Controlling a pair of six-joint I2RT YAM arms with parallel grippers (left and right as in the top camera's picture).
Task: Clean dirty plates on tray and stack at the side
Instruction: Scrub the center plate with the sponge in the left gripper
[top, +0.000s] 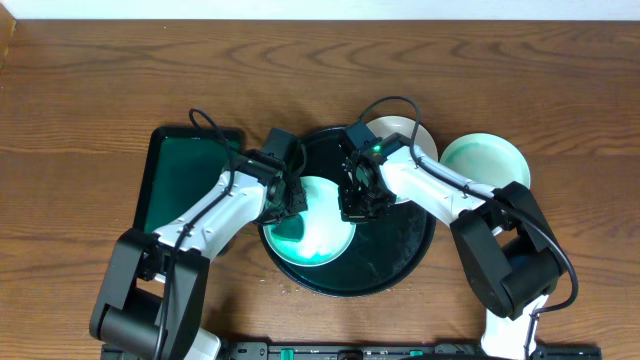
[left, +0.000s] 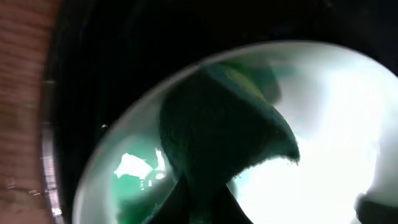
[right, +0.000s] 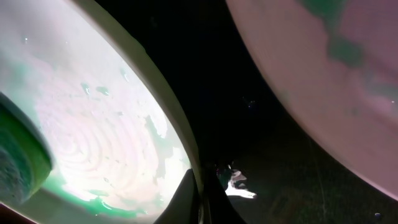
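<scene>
**A:** How do the pincers stand?

**B:** The left pincer (top: 290, 200) looks clamped on a green pad (left: 217, 130); the pad fills the spot where its fingers meet. It presses the pad onto the near plate (top: 320, 240). The right pincer (top: 360, 200) sits at that plate's right rim. In the right wrist view the rim runs between its two fingers, so I take it as closed on the plate.

**A:** And where is the plate?

**B:** On the near left part of the black tray (top: 400, 250), wet and streaked with green.

**A:** How would you wipe it well?

**B:** Hold the rim firmly so the plate cannot spin or skate. Lay the pad flat and work from the centre outward to the near edge, where the green pools. Press lightly, because a hard push close to the rim could tip the plate.

**A:** Count the things for me.

**B:** Three plates. There is the near one, then a far plate (top: 405, 135) at the tray's far right edge with green marks on it. A side plate (top: 485, 160) lies alone on the desk (top: 100, 80), just right of the tray, and looks clean. There is one black tray, one green tray (top: 180, 180) on the left, one pad and two pincers. I reckon one plate is finished, one is in hand and one is waiting.
</scene>
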